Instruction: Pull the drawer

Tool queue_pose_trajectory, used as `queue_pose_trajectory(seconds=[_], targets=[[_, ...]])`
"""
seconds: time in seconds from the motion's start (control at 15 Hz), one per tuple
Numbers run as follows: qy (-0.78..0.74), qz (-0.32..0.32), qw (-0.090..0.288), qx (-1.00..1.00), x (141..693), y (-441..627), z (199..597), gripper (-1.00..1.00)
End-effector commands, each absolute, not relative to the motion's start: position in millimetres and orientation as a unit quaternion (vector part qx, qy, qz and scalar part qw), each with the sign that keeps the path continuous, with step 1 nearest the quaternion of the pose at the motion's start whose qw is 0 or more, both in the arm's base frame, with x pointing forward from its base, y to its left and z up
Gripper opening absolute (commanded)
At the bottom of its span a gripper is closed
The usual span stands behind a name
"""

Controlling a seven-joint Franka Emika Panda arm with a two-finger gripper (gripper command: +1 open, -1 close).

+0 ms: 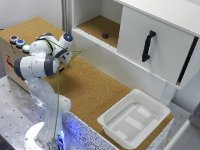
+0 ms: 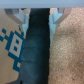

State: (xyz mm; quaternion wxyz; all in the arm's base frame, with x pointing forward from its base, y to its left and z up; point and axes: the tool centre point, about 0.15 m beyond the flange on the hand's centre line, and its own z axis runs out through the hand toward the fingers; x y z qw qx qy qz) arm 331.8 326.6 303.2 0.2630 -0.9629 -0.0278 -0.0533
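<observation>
Legible text, numbers, brands: none in either view. Red marking (image 1: 10, 64) on the front face of the box at the exterior view's left edge, about 11 o'clock from the arm's base: too blurred to read, and whether it is lettering cannot be told. Blue blocky pattern (image 2: 11, 41) on a tan surface in the wrist view: a pixel-like marker figure, no letters or digits made out.

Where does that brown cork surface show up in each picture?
Exterior view: the cork surface runs across the middle, from the robot arm to the white tray.
Wrist view: the cork surface fills one side, beside a dark band.
Shared landmark: the cork itself.
</observation>
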Motion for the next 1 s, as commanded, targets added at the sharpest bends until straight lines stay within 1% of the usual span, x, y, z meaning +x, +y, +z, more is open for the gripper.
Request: queue_pose_trajectory(seconds=[0.0, 0.93], targets=[[-0.042, -0.048, 0.302, -0.951, 336.2, 295.9, 287.8, -1.00], [-0.041, -0.052, 0.301, -0.951, 342.5, 249.5, 285.7, -1.00]])
